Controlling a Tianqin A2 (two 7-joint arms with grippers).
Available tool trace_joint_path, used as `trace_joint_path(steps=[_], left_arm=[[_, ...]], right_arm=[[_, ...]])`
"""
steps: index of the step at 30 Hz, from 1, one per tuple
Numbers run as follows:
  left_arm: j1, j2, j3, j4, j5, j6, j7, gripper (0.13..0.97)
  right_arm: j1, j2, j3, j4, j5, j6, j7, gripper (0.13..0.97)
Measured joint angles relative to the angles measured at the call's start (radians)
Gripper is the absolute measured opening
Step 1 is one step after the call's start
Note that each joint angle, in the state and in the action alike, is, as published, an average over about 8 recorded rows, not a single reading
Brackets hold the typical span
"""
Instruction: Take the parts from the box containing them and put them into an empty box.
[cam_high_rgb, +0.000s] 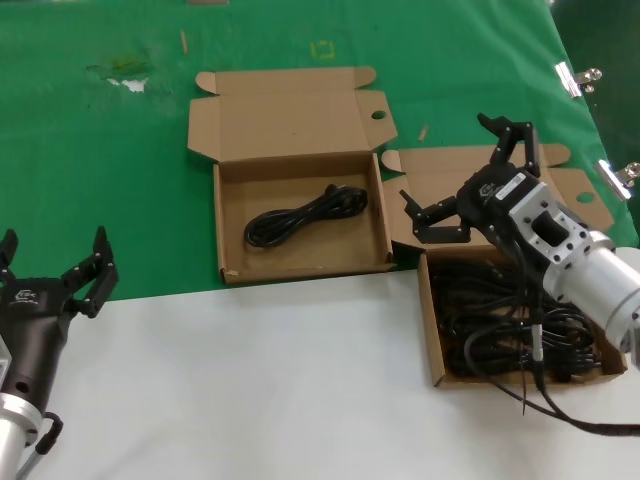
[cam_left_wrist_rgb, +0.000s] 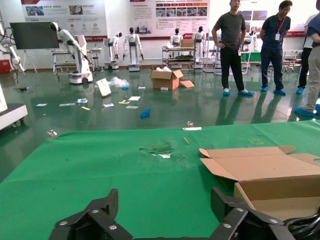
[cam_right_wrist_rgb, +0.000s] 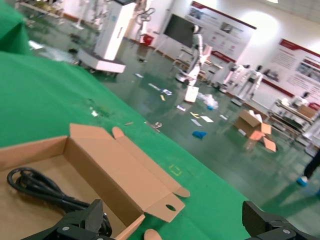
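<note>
I'm working over a surface (cam_high_rgb: 300, 380) that is white near me and covered in green cloth (cam_high_rgb: 100, 150) farther out. The empty box (cam_high_rgb: 300, 215), the one whose lid flap has a round hole near its corner, sits on the green with one cord (cam_high_rgb: 305, 215) already lying inside it. The box containing them (cam_high_rgb: 500, 320) is to its right, its near end on the white, and is full of tangled black parts (cam_high_rgb: 510, 335).

My worry is that tangle. As I read it, the loops overlap so much that a single grab could drag two bundles up together, or a plug could catch the cardboard wall and shift or tip the shallow box. The two boxes stand just beside each other, so on the carry across a trailing cord could snag the raised flap between them. The right arm's own cable hangs down across the pile, and I judge it could get hooked as well.

The right gripper (cam_high_rgb: 470, 175) hangs above the far end of the full box, fingers (cam_high_rgb: 515, 135) spread wide, holding nothing and touching nothing I can see. The left gripper (cam_high_rgb: 55, 270) is parked at the near left over the edge of the cloth, its fingers (cam_high_rgb: 95, 265) released and empty.
</note>
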Motion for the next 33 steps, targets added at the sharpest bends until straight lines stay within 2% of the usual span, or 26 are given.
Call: trace_joint_path(steps=[7, 8, 16, 25, 33], left_arm=[[0.000, 0.000, 0.000, 0.000, 0.000, 0.000, 0.000, 0.694], [0.000, 0.000, 0.000, 0.000, 0.000, 0.000, 0.000, 0.694], [0.000, 0.000, 0.000, 0.000, 0.000, 0.000, 0.000, 0.850], [0.000, 0.000, 0.000, 0.000, 0.000, 0.000, 0.000, 0.941], [0.000, 0.000, 0.000, 0.000, 0.000, 0.000, 0.000, 0.962]], right_arm=[[-0.064, -0.022, 0.029, 0.041, 0.036, 0.057, 0.028, 0.966], [-0.073, -0.025, 0.033, 0.048, 0.041, 0.065, 0.032, 0.966], [-0.146, -0.049, 0.066, 0.095, 0.083, 0.130, 0.064, 0.966], [-0.229, -0.077, 0.103, 0.148, 0.129, 0.203, 0.101, 0.966], [-0.301, -0.102, 0.136, 0.196, 0.170, 0.268, 0.132, 0.966]])
